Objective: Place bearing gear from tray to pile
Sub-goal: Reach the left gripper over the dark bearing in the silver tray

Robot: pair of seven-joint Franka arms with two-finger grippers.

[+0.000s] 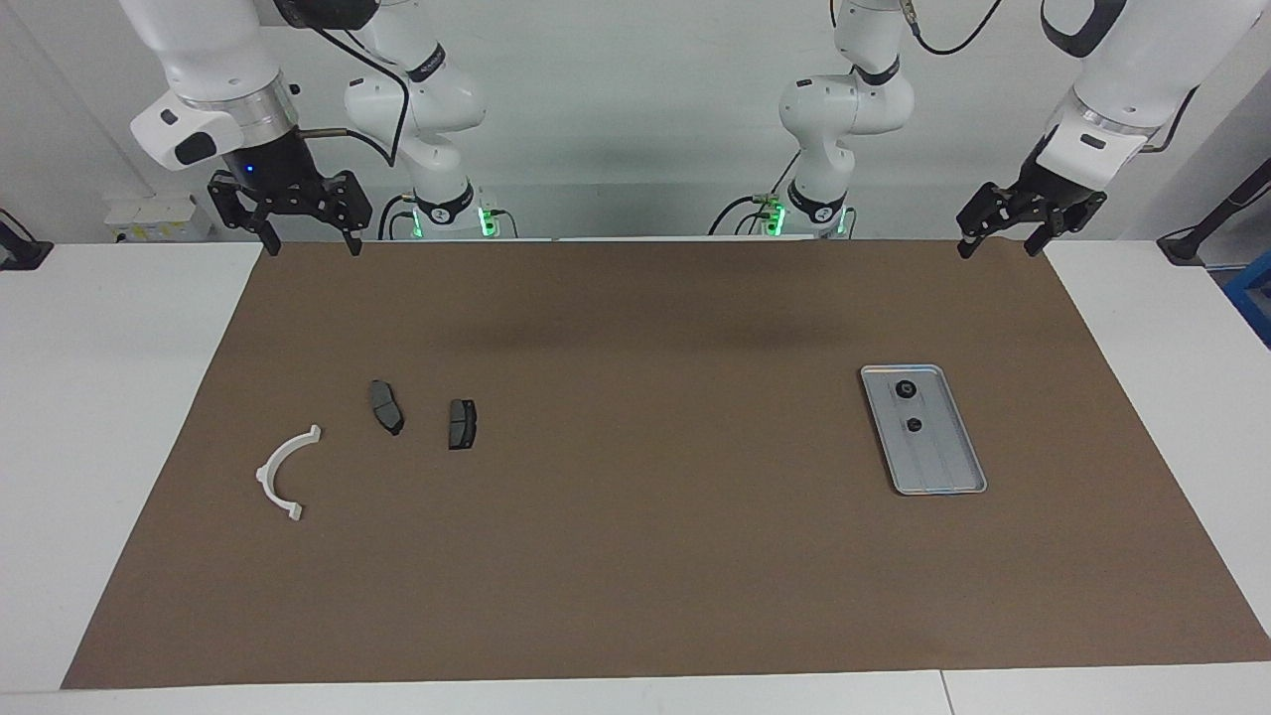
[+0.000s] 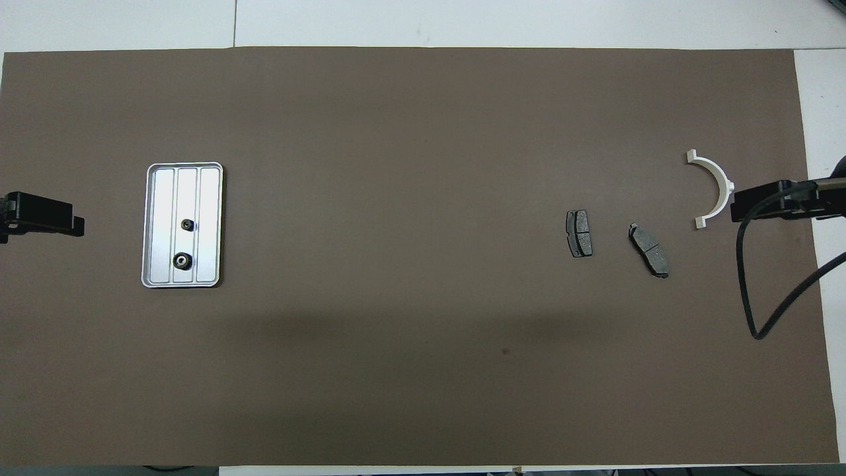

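Facing view: both hands, left (image 1: 1001,243) and right (image 1: 310,236), hung open, empty. Grip nearer black round bearing gear (image 1: 905,389) squarely inside ribbed silver metal tray (image 1: 968,485).

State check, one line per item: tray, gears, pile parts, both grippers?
tray: flat on the mat, holding two bearing gears
bearing gears: both in the tray, apart
white half-ring bracket: flat on mat
two brake pads: flat, apart
left gripper: open, raised, empty
right gripper: open, raised, empty

Shiny ribbed metal tray (image 1: 948,475), matt brown mat (image 1: 635,556), seemingly plastic bracket (image 1: 279,471)
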